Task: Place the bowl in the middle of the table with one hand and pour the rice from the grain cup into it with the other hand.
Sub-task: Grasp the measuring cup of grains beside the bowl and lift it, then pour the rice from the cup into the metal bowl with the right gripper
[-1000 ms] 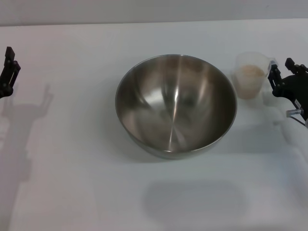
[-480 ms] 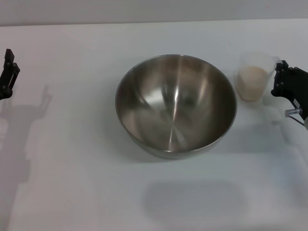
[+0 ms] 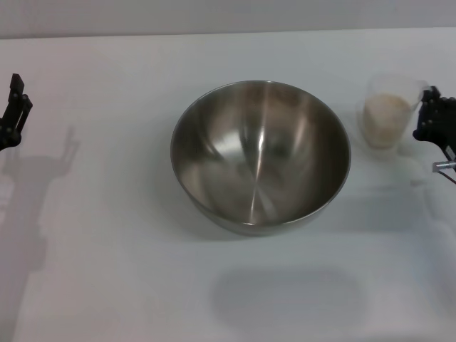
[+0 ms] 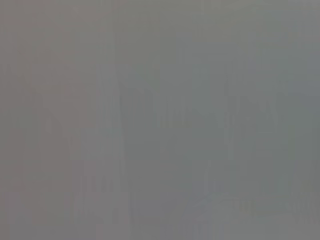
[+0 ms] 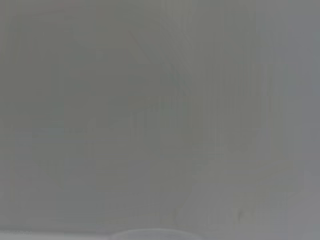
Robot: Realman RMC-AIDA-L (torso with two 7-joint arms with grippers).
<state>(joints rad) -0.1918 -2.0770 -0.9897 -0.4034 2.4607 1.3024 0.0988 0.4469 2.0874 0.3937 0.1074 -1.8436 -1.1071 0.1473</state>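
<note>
Here the right claw (image 3: 429, 114) grasps the grain cup (image 3: 390, 112) of rice (image 3: 385, 115) beside the bowl (image 3: 261, 155).

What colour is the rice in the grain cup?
Pale beige rice, best seen in the head view.

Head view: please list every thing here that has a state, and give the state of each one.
Large stainless-steel mixing bowl: upright, empty, mid-table.
Clear plastic grain cup: upright, holding rice, beside the bowl.
Pale beige rice: all in the cup, none poured.
Right gripper: at the cup's handle side.
Left gripper: parked at the table's left edge.
</note>
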